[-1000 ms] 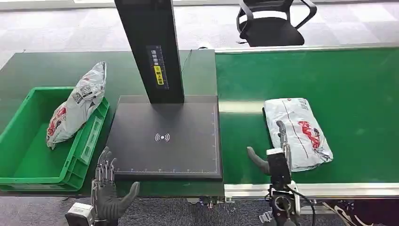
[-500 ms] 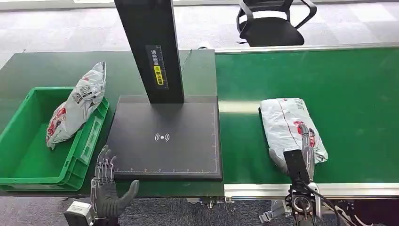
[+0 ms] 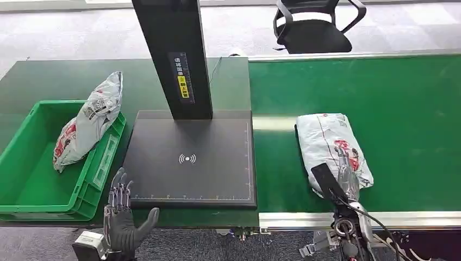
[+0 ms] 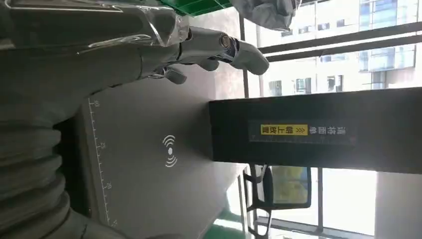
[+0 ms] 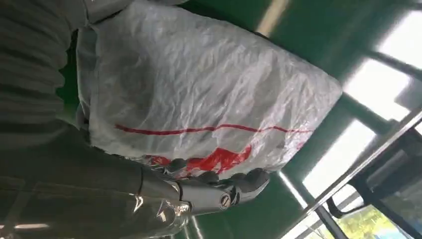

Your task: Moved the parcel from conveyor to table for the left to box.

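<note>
Right hand point(image 3: 343, 176) on parcel point(image 3: 329, 142), fingers point(image 5: 239, 184) laid over near end; firm hold unclear. Left hand point(image 3: 122, 215) spread, empty, before scanner pad point(image 3: 190, 157).

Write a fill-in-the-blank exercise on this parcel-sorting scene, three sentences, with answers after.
1. The right hand has its fingers laid on the parcel that lies on the ____ conveyor belt.
2. A second parcel leans on the rim of the green ____.
3. The left hand, holding nothing, hovers at the near edge of the black ____ marked with a wireless symbol.

Missing words: green; bin; scanner pad
</note>
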You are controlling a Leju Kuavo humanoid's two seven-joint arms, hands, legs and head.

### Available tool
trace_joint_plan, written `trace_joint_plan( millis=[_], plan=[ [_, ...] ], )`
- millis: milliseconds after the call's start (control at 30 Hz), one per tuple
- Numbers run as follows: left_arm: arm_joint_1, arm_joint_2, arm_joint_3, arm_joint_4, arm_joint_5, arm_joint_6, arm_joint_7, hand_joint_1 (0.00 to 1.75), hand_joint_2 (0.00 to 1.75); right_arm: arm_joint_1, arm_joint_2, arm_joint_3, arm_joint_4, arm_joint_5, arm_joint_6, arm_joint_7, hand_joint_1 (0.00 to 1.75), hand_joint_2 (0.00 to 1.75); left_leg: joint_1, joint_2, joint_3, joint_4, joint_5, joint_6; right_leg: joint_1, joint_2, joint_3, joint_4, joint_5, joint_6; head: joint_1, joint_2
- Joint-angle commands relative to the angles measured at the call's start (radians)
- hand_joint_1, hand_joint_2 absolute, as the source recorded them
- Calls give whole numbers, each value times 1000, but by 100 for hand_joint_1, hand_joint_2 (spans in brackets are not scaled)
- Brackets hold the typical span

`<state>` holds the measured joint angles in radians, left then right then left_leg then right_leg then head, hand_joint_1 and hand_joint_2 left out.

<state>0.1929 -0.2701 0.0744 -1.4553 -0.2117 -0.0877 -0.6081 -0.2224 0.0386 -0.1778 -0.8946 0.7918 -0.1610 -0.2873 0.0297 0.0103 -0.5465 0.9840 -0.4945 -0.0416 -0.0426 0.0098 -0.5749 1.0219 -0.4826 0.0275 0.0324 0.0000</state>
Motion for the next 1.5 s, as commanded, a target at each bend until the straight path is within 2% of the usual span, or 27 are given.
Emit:
trace_joint_plan(
  millis=[33, 300, 400, 567, 600, 633, 667, 1067, 1200, 1367, 1400, 1467, 1500],
  plan=[
    [-10, -10, 30, 34, -5, -18, 11, 0, 175, -36, -56, 51, 195, 59, 28, 33, 0, 175, 1, -1, 2, -1, 0, 3, 2, -1, 2, -3, 1, -3, 0, 0],
    [-8, -5, 32, 29, -3, -26, 11, 0, 175, -31, -56, 110, 223, 117, 46, 56, 0, 175, 0, -1, 1, -1, 0, 2, 1, -1, 1, -1, 0, -2, 0, 0],
    [1, -7, 36, 18, -1, -29, 13, 0, 175, -41, -41, 143, 241, 168, 29, 107, 0, 175, 1, 0, 2, -1, 0, 3, 2, -1, 2, -3, 1, -4, 0, 0],
    [8, -8, 38, 18, 1, -34, 14, 0, 175, -75, -32, 160, 287, 190, 35, 114, 2, 175, 1, 1, 2, -1, 0, 3, 2, 1, 2, -2, 1, -4, 0, 0],
    [7, -11, 41, 16, 1, -37, 14, 0, 175, -84, -27, 160, 302, 193, 23, 103, 140, 175, 1, 1, 2, -1, 0, 3, 2, 0, 2, -2, 1, -3, 0, 0],
    [6, -11, 40, 15, 1, -37, 14, 0, 175, -84, -27, 160, 301, 193, 23, 102, 148, 175, 0, 1, 2, -1, 0, 2, 1, 1, 1, -1, 1, -2, 0, 0],
    [3, -12, 40, 15, 1, -36, 15, 0, 175, -84, -24, 162, 300, 194, 24, 102, 175, 175, 1, 1, 2, -1, 0, 3, 2, 1, 2, -2, 1, -4, 0, 0],
    [0, -9, 44, 28, 2, -39, 17, 0, 175, -87, -27, 173, 298, 197, 44, 95, 175, 175, 2, -1, 5, -3, 1, 3, 3, -2, 5, -4, 1, -5, 0, 0],
    [5, -17, 51, 21, 0, -39, 15, 0, 175, -111, -6, 134, 290, 150, -38, 28, 175, 175, 1, 0, 5, -2, 1, 4, 3, -1, 5, -4, 1, -4, 0, 0],
    [6, -17, 51, 21, 0, -39, 15, 0, 175, -120, -5, 136, 285, 151, -33, 28, 175, 175, 0, 1, 3, -1, 0, 2, 1, 0, 3, -1, 0, -3, 0, 0],
    [7, -20, 55, 20, -3, -36, 12, 0, 175, -112, 14, 93, 240, 93, -100, -38, 175, 175, 1, 1, 3, -1, 0, 3, 2, 0, 2, -2, 1, -4, 0, 0],
    [12, -25, 54, 17, -8, -32, 7, 0, 175, -114, 40, 38, 155, -2, -160, -131, 175, 175, 1, 0, 2, 0, 0, 2, 1, 0, 2, -1, 1, -3, 0, 0],
    [11, -28, 49, 22, -13, -26, 2, 0, 175, -84, 58, 11, 30, -99, -171, -187, 175, 175, 1, 1, 2, -1, 0, 4, 2, 1, 1, -1, 1, -4, 0, 0]
  ],
)
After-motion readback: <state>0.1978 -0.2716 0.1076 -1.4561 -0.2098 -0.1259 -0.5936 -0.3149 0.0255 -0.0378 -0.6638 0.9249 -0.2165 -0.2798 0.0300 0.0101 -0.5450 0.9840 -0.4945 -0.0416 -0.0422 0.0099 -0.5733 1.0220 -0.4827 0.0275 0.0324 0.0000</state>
